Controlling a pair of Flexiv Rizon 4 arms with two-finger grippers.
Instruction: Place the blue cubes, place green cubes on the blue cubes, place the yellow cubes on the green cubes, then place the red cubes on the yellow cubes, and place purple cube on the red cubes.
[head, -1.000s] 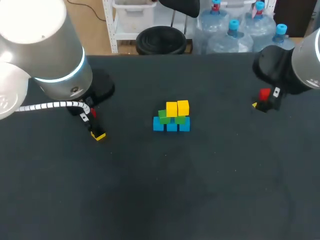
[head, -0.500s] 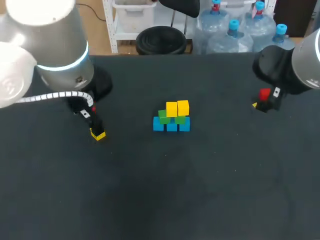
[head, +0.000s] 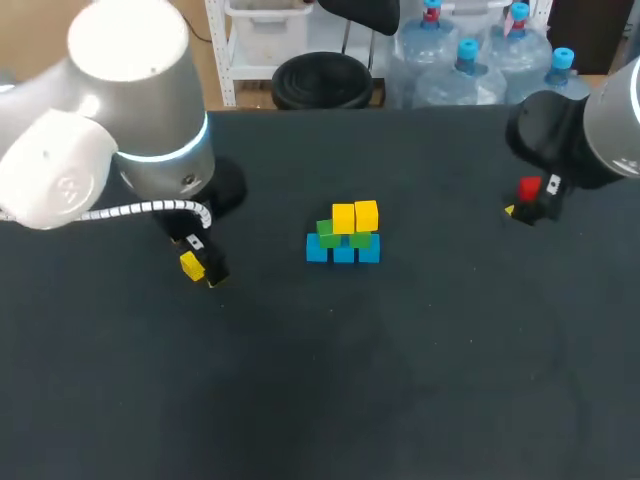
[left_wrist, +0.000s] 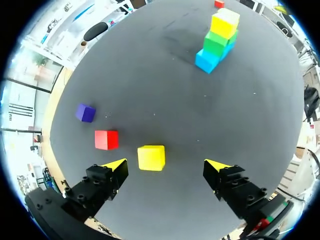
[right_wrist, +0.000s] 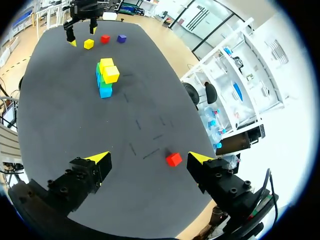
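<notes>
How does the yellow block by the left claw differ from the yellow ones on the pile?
The loose yellow cube lies on the bare table; the stacked yellow cubes rest on green cubes, higher up. The loose yellow cube is single; the stacked yellow cubes are a side-by-side pair. The loose one sits between the left claw's open fingers, untouched; the stacked ones have no claw near. Both share colour and shape.

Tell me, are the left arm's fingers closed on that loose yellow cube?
Open: the left gripper has its fingers wide apart, the yellow cube between them untouched.
</notes>
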